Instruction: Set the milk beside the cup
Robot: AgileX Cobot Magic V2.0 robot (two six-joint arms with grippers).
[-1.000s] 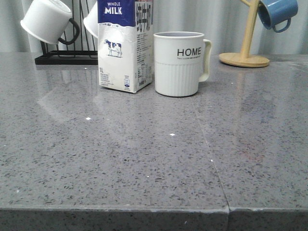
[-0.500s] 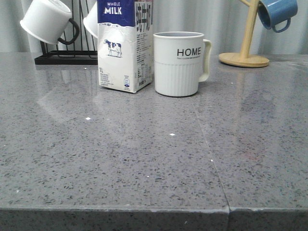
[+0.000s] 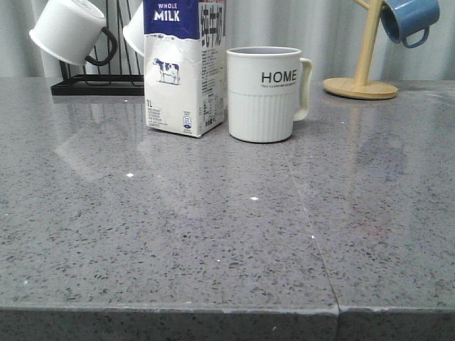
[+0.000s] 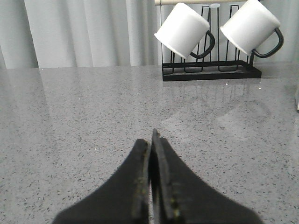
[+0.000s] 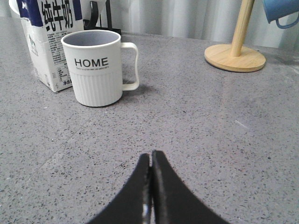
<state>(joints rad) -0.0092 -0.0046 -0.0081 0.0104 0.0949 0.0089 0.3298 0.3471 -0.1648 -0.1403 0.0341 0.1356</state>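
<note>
The milk carton (image 3: 183,67), white with a dark blue top and a cow picture, stands upright on the grey counter, close beside the left of the white ribbed "HOME" cup (image 3: 264,94). Both also show in the right wrist view: the carton (image 5: 46,44) and the cup (image 5: 99,66). My right gripper (image 5: 151,156) is shut and empty, low over the counter well in front of the cup. My left gripper (image 4: 150,136) is shut and empty, over bare counter facing the mug rack. Neither gripper shows in the front view.
A black wire rack (image 3: 96,85) with plain white black-handled mugs (image 3: 67,30) stands at the back left, also in the left wrist view (image 4: 210,70). A wooden mug tree (image 3: 360,87) with a blue mug (image 3: 409,19) stands at the back right.
</note>
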